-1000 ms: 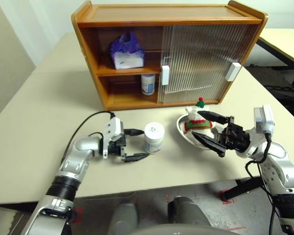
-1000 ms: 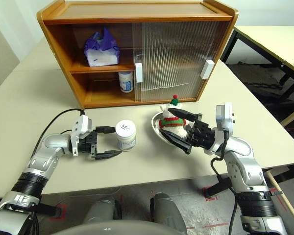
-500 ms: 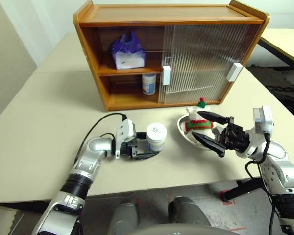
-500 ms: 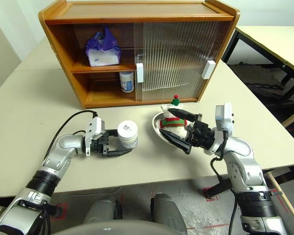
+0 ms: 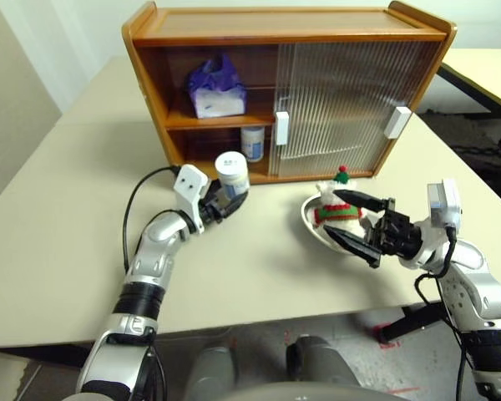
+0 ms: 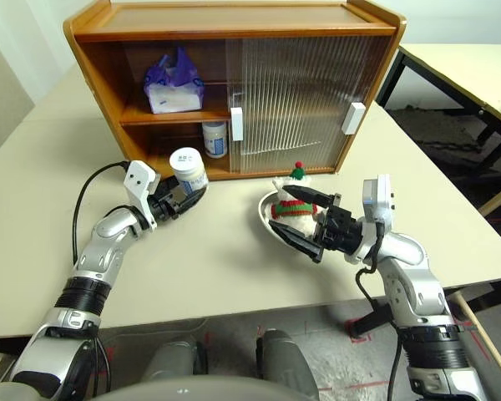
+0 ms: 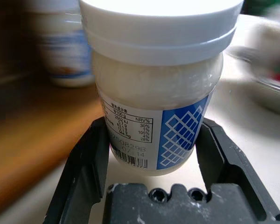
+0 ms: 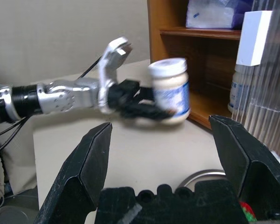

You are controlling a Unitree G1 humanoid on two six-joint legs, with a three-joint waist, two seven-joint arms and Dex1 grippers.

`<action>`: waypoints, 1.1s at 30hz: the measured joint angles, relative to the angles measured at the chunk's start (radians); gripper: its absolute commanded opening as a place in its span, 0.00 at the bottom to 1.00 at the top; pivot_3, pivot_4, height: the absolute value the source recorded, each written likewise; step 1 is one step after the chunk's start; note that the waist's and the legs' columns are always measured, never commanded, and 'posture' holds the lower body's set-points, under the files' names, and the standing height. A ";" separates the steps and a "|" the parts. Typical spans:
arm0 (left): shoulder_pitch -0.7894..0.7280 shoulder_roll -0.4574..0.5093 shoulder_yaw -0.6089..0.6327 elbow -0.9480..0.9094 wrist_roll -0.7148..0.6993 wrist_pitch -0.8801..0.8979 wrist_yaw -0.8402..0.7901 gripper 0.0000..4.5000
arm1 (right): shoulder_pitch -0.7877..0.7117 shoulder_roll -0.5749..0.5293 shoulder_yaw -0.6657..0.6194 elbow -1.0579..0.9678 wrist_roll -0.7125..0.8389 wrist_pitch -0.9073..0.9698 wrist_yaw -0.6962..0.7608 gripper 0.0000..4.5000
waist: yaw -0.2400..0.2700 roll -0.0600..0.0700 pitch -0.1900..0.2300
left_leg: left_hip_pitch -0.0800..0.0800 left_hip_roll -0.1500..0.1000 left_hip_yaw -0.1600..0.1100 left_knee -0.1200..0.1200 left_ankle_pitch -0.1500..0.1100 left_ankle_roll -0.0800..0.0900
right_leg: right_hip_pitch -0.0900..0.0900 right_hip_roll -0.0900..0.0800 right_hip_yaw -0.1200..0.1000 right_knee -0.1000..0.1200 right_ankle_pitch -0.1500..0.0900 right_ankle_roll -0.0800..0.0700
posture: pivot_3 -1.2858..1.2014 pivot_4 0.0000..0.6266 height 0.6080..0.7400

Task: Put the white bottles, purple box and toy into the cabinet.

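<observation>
My left gripper is shut on a white bottle and holds it off the table, just in front of the cabinet's open left half. In the left wrist view the bottle sits between both fingers. A second white bottle stands on the lower shelf. On the upper shelf lies the purple box. The toy lies in a steel bowl in front of the cabinet's right half. My right gripper is open, with the toy near its fingers but not between them.
Two ribbed sliding doors cover the cabinet's right half. Another table stands at the back right. The table's front edge runs close below both arms.
The left gripper closed on the white bottle, lifted it off the table and carried it towards the cabinet's open left side. The right arm kept still.
</observation>
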 measured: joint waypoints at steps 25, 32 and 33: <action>-0.387 -0.171 0.073 0.593 0.109 -0.083 0.506 0.67 | -0.008 0.024 0.017 -0.006 -0.003 0.002 -0.041 1.00 | 0.019 -0.003 0.001 | -0.002 -0.007 -0.001 0.000 -0.003 -0.004 | -0.001 0.000 0.000 -0.001 0.000 0.001 | 0.54 0.00 1.00; -0.474 -0.170 0.085 0.736 0.115 -0.116 0.549 0.67 | -0.010 0.024 0.017 -0.007 -0.003 0.002 -0.050 1.00 | 0.019 -0.004 0.002 | -0.002 -0.009 -0.002 0.000 -0.003 -0.005 | -0.001 -0.001 0.000 -0.001 0.000 0.001 | 0.54 0.00 1.00; -0.478 -0.170 0.085 0.744 0.115 -0.118 0.552 0.67 | -0.010 0.024 0.017 -0.007 -0.003 0.002 -0.051 1.00 | 0.018 -0.004 0.002 | -0.002 -0.009 -0.002 0.000 -0.003 -0.005 | -0.001 -0.001 0.000 -0.001 0.000 0.001 | 0.54 0.00 1.00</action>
